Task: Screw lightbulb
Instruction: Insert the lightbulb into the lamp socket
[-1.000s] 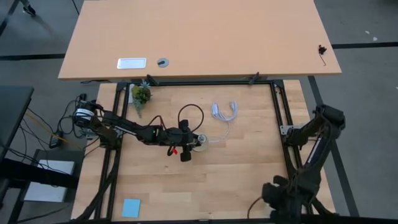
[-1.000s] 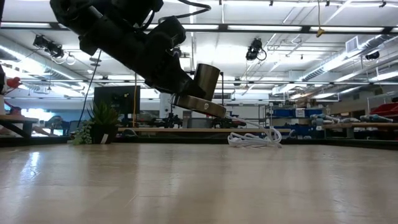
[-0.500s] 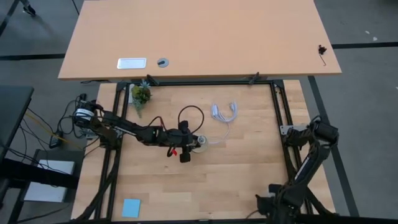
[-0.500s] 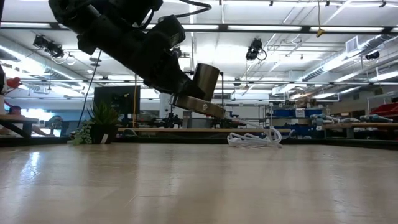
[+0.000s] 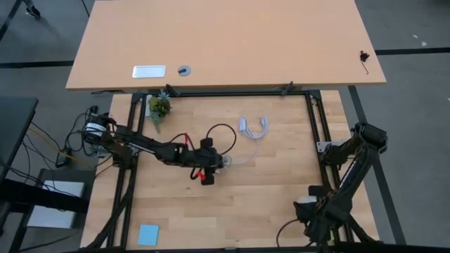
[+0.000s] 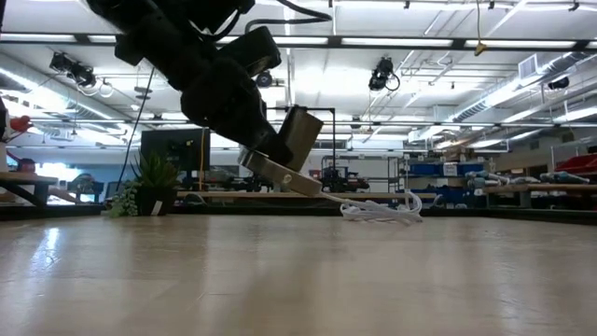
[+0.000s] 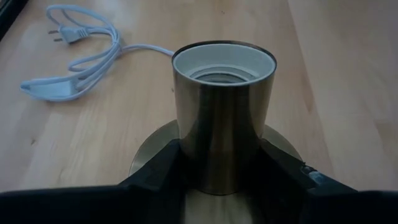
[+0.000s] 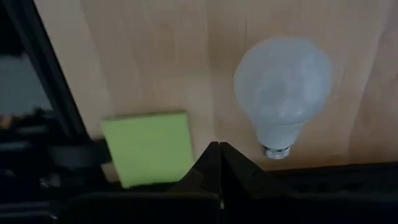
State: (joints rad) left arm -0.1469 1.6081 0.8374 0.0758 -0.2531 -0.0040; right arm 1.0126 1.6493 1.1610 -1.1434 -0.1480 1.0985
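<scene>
The brass lamp socket (image 7: pixel 224 118), an open cylinder on a round disc base (image 7: pixel 149 163), is between the fingers of my left gripper (image 5: pixel 209 169) at the table's middle. The low view shows the socket (image 6: pixel 300 138) tilted and off the table. Its white cable (image 7: pixel 81 56) runs to a coil (image 5: pixel 253 128) lying on the wood. The white lightbulb (image 8: pixel 283 93) lies on its side on the table in the right wrist view, just beyond my right gripper (image 8: pixel 217 147), which is shut and empty near the table's near right corner (image 5: pixel 311 211). My left gripper pinches the socket's brass cylinder low on its wall (image 7: pixel 186 168), just above the disc base, one finger on each side. The fingers come from the table's left, slanting down. The socket is lifted clear of the table, with its open mouth leaning toward the table's right.
A green pad (image 8: pixel 149 148) lies beside the lightbulb. A blue pad (image 5: pixel 148 234) lies at the near left corner and a small plant (image 5: pixel 159 107) stands at the far left. A larger desk (image 5: pixel 225 42) stands beyond the far edge. Bare wood lies between the two arms.
My left gripper has tipped and come down a little toward the near left, still holding the socket. The socket is now tilted more steeply and sits lower, with its disc's right edge dropped toward the table. My right arm has shifted its pose at the table's right side.
</scene>
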